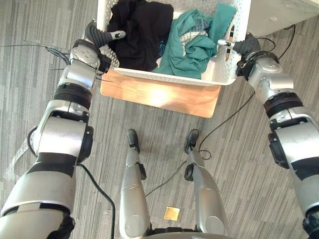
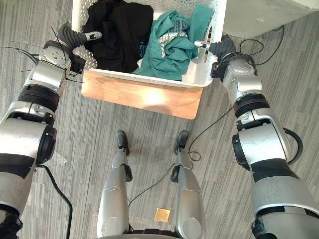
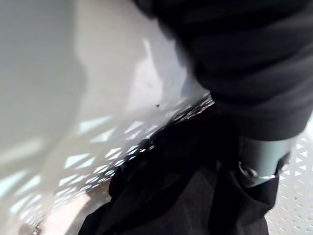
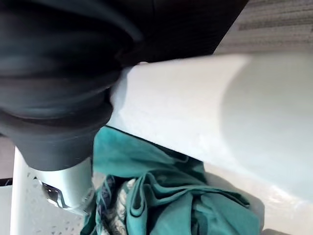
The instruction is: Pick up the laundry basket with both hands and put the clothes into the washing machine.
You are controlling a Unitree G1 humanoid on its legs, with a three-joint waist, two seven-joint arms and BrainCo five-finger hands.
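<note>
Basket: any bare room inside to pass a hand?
The laundry basket is bare only in its near right corner, between the teal clothes and the right wall. The right robot hand sits at that wall's rim. Middle crowded: black clothes press against the teal.

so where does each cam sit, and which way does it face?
Left eye: on the head, looking down at laundry basket; left hand and right hand at its sides.
Right eye: same scene, slightly offset.
Left wrist: along left hand into basket, black clothes.
Right wrist: along right hand over rim, teal clothes.
All share basket and clothes.
</note>
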